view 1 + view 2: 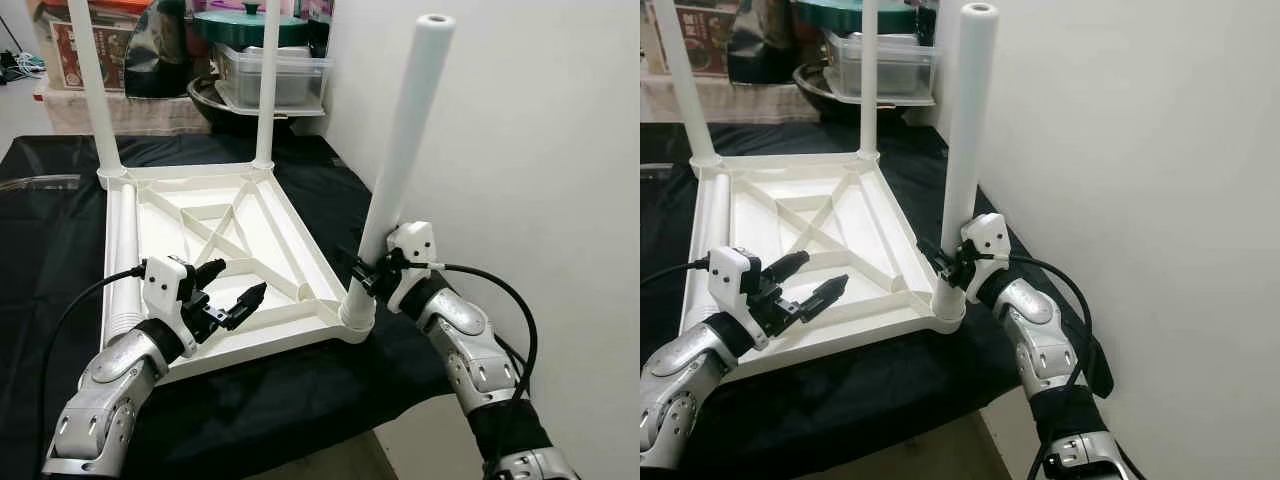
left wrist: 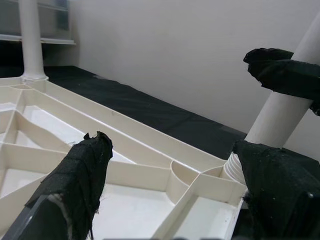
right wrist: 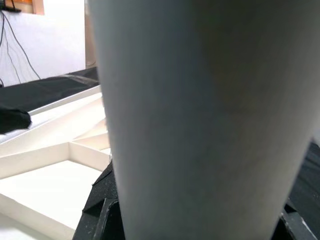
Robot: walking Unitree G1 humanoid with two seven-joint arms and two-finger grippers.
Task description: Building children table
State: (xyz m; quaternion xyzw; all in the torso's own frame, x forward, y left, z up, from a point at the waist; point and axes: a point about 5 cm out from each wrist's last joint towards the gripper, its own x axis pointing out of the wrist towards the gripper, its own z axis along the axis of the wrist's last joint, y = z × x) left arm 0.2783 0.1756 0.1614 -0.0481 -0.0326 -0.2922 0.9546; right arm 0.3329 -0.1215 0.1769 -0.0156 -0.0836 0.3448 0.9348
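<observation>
A white plastic tabletop (image 1: 170, 225) lies upside down on a black cloth (image 1: 40, 230). Two white legs (image 1: 95, 90) (image 1: 268, 80) stand upright in its far corners. A third leg (image 1: 405, 140) rises from the near right corner socket (image 2: 232, 167), leaning slightly right. My right gripper (image 1: 372, 268) is shut on this leg just above the socket; in the right wrist view the leg (image 3: 200, 100) sits between the fingers (image 3: 102, 200). A fourth leg (image 1: 120, 260) lies along the tabletop's left edge. My left gripper (image 1: 238, 284) hangs open above the near edge, holding nothing.
A white wall (image 1: 540, 150) stands close on the right. Behind the table, a shelf holds a clear plastic box (image 1: 270, 75), a green lid (image 1: 245, 22) and a printed carton (image 1: 85, 50). The cloth's front edge drops off near my arms.
</observation>
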